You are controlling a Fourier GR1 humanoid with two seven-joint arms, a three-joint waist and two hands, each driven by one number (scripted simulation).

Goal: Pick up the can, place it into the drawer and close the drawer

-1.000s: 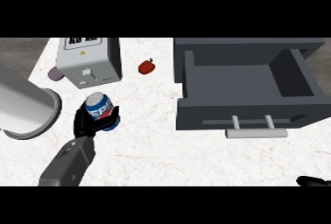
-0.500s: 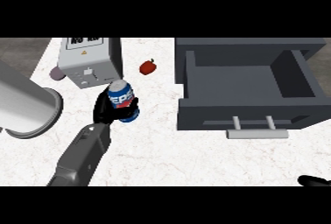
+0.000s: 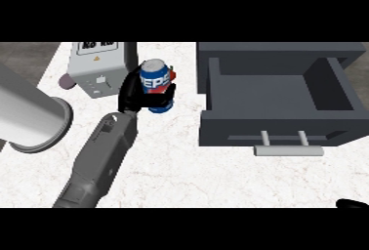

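One can (image 3: 156,83), blue with white lettering, sits higher in the view than it did half a second ago, carried in the left hand (image 3: 133,95), whose black fingers curl round its side and lower half. At nine o'clock a large white cylinder (image 3: 29,114) lies on the counter (image 3: 216,176); just right of it, at eleven o'clock, a grey box (image 3: 101,66) stands behind the hand. The grey forearm now slants up from seven o'clock toward the centre, and the can has travelled up and to the right, covering the small red thing that showed near the box before. The can appears clear of the counter, so the pick-up looks done and the carry under way. It is now close to the left wall of the open drawer (image 3: 277,93), which fills the two-to-three o'clock side with its handle (image 3: 288,149) facing the robot. What is left, by this reading, is to bring the can over that wall, set it down inside and push the front shut. At five o'clock only a black tip of the right hand (image 3: 353,204) shows; I cannot tell its state.
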